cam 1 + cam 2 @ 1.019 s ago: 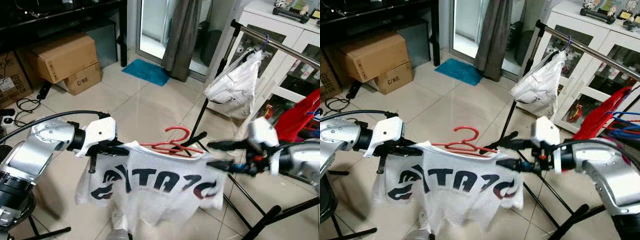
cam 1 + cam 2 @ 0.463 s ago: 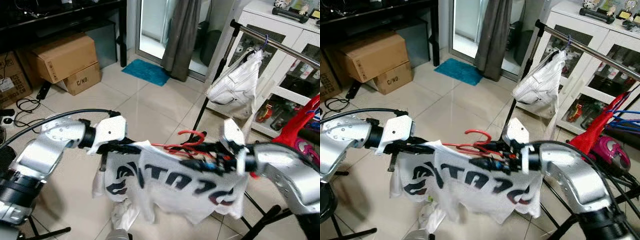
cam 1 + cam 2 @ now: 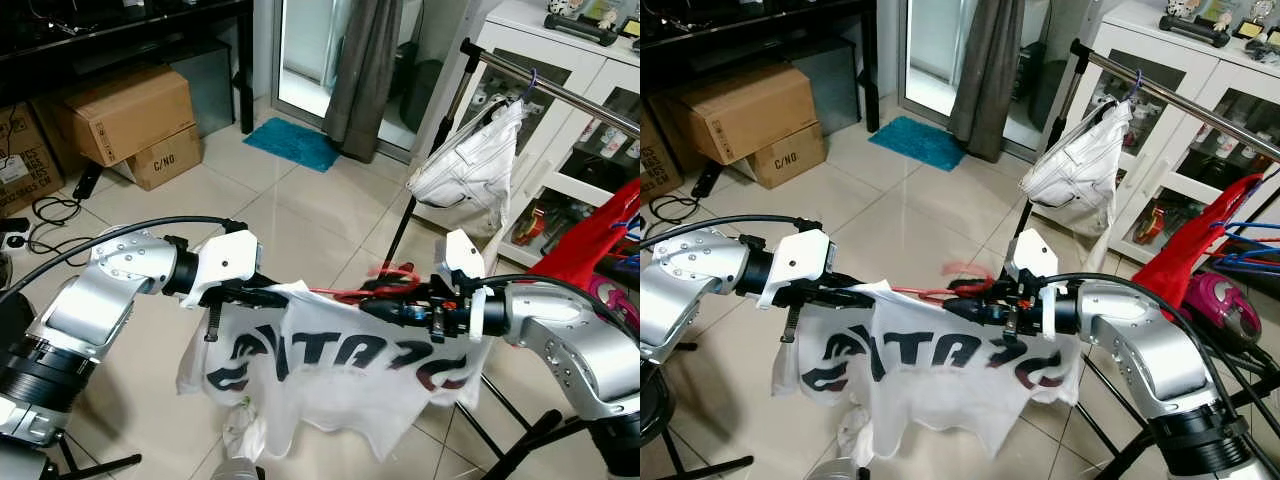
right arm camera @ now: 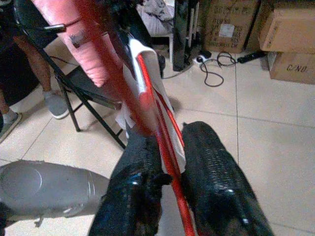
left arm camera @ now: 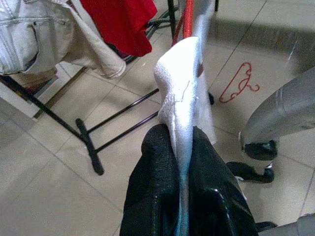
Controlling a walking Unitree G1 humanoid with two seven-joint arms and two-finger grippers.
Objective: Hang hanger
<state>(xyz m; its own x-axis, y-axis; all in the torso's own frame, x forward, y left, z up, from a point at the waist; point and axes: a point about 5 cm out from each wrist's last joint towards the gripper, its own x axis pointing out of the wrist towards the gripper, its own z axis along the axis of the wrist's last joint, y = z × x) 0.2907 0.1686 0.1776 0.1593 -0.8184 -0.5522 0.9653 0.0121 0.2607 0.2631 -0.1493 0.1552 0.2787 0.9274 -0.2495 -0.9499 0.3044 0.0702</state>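
The red hanger [image 3: 385,283] hangs in mid-air in front of the robot, threaded through a white shirt [image 3: 330,370] with dark lettering. Its hook is a pink blur in both eye views, so which way it points is hard to tell. The right gripper [image 4: 170,162] has the hanger's red wire running between its two fingers, which sit close on either side of it and appear to pinch it near the neck. The left gripper [image 5: 181,162] has its fingers pressed together on a fold of the shirt's shoulder, holding the cloth out to the robot's left.

The step in hand looks like working the hanger into place in the shirt, away from the rail [image 3: 560,88], which is well apart, up and to the right, with a white garment [image 3: 470,170] already on it. The next move likely calls for raising the hook above the rail and lowering it over a bare stretch.

A spare hanger [image 5: 239,83] lies on the floor. The rail's near end is cut off by the frame.
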